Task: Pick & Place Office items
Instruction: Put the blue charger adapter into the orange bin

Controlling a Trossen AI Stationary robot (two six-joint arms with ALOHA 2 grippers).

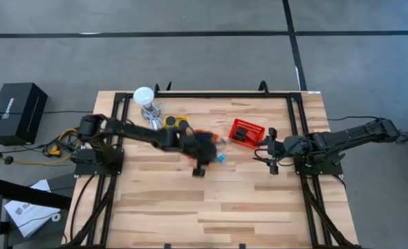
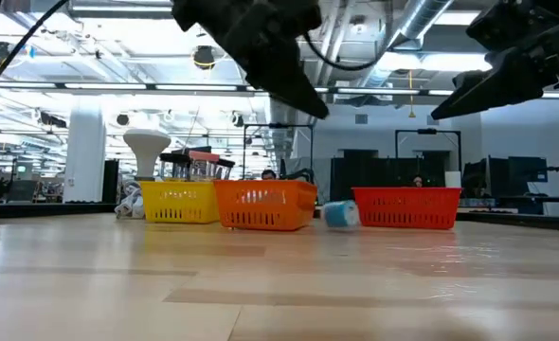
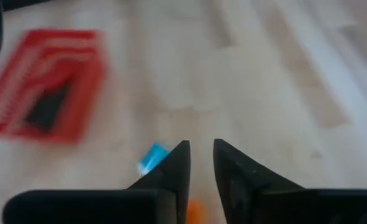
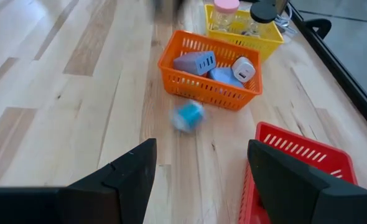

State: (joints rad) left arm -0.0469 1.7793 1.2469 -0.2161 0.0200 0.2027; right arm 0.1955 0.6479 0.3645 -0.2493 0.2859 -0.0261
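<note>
- A small blue item (image 4: 188, 116) lies loose on the wooden table (image 1: 211, 207), between the orange basket (image 4: 211, 71) and the red basket (image 4: 295, 165). It is blurred, so its exact shape cannot be told. From the left wrist view it sits just beside and slightly ahead of the left gripper (image 3: 199, 152), outside the gap, touching neither finger.
- The left gripper's jaws are nearly together with only a thin slit between them and nothing in it. It hangs above the table near the orange basket; I judge it is not carrying anything.
- The orange basket holds at least three pale items: two bluish blocks and one white one. Sorting by basket seems the reason they sit there.
- The yellow basket (image 4: 246, 28), beyond the orange one, holds at least three jars, one pink-lidded and two black-lidded.
- The red basket holds one dark object in the left wrist view.
- The right gripper (image 4: 199, 168) waits with jaws wide apart and empty; the blue item lies well ahead of them, the red basket beside one finger.
- Counted: three baskets, two grippers, one loose blue item.
</note>
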